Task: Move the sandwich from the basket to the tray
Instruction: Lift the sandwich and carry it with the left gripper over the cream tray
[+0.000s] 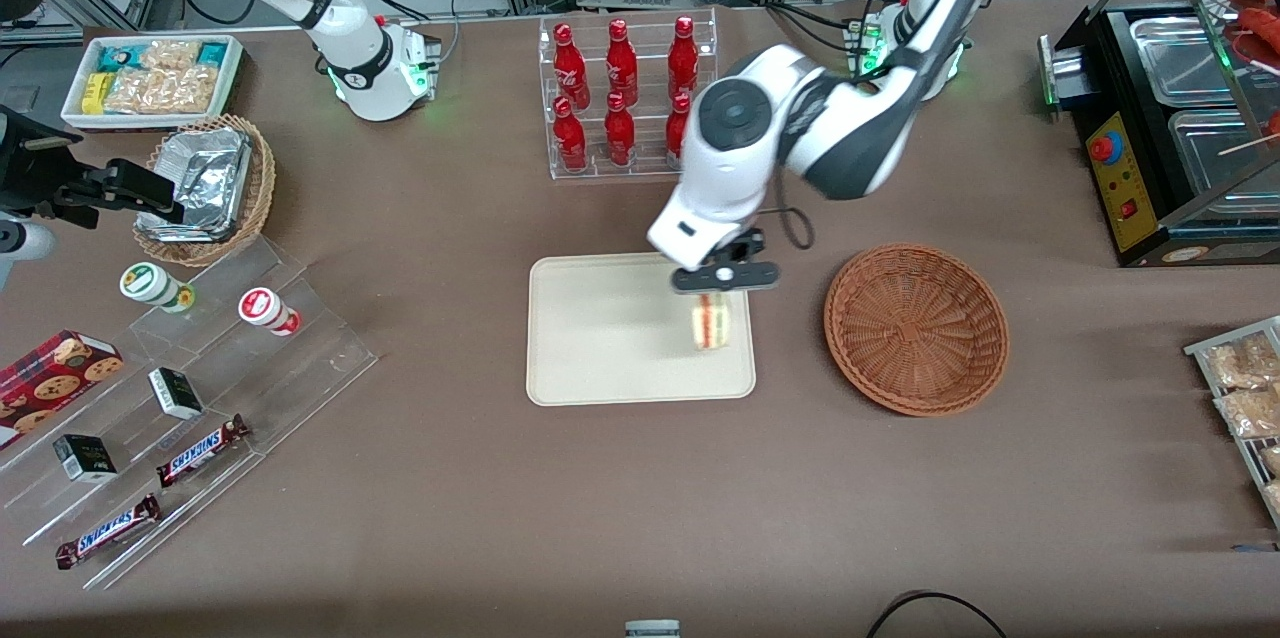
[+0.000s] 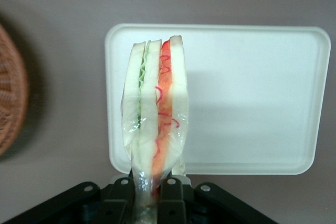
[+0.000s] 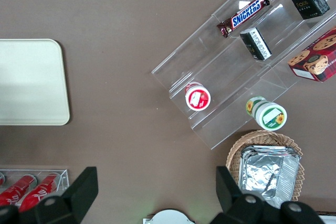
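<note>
The clear-wrapped sandwich point(image 1: 711, 323) point(image 2: 156, 114), white bread with green and red filling along its edge, hangs over the cream tray point(image 1: 600, 358) point(image 2: 252, 103) at the tray's end nearest the basket. My left gripper point(image 1: 722, 290) point(image 2: 149, 192) is shut on the sandwich's narrow end, directly above it. The round reddish-brown wicker basket point(image 1: 916, 328) point(image 2: 9, 93) stands beside the tray toward the working arm's end, with nothing in it. The sandwich does not touch the tray surface.
A clear rack of red bottles point(image 1: 625, 93) stands farther from the front camera than the tray. Toward the parked arm's end are acrylic steps point(image 1: 200, 398) with snacks, a foil-lined basket point(image 1: 205, 188) and a white bin of packets point(image 1: 150, 78). A black food warmer point(image 1: 1170, 138) is at the working arm's end.
</note>
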### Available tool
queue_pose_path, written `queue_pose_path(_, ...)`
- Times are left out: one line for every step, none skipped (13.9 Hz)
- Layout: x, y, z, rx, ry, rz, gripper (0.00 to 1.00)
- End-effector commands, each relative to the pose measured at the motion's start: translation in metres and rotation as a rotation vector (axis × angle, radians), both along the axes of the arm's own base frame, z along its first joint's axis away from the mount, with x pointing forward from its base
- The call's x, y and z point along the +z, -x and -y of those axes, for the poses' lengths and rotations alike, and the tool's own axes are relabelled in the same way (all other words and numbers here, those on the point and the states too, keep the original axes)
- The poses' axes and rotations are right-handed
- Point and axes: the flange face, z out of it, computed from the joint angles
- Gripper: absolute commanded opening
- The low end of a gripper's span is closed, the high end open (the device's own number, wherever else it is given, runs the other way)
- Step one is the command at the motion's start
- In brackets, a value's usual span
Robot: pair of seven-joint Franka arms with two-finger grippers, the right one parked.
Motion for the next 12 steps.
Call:
queue_pose_path(-0.033, -0.003, 0.044, -0.038, 0.033, 0.009, 0.0)
queue_pose_path(-0.044, 0.0, 0.056, -0.053, 0.035, 0.006, 0.0)
queue_pose_path(-0.058, -0.001, 0.06, -0.056, 0.028, -0.004, 0.0)
queue_pose_path(-0.071, 0.0, 0.064, -0.061, 0.026, -0.006, 0.0)
queue_pose_path(-0.079, 0.004, 0.075, -0.069, 0.049, 0.011, 0.0)
queue_pose_path(-0.091, 0.007, 0.082, -0.056, 0.063, 0.022, 0.0)
queue_pose_path(-0.1, 0.008, 0.086, -0.047, 0.065, 0.022, 0.0)
queue_pose_path(-0.107, 0.01, 0.089, -0.049, 0.062, 0.016, 0.0)
queue_pose_path(-0.111, 0.015, 0.093, -0.058, 0.056, 0.013, 0.0)
queue_pose_path(-0.116, 0.018, 0.095, -0.063, 0.051, 0.009, 0.0)
queue_pose_path(-0.118, 0.017, 0.095, -0.063, 0.048, 0.008, 0.0)
queue_pose_path(-0.12, 0.018, 0.094, -0.063, 0.044, 0.006, 0.0)
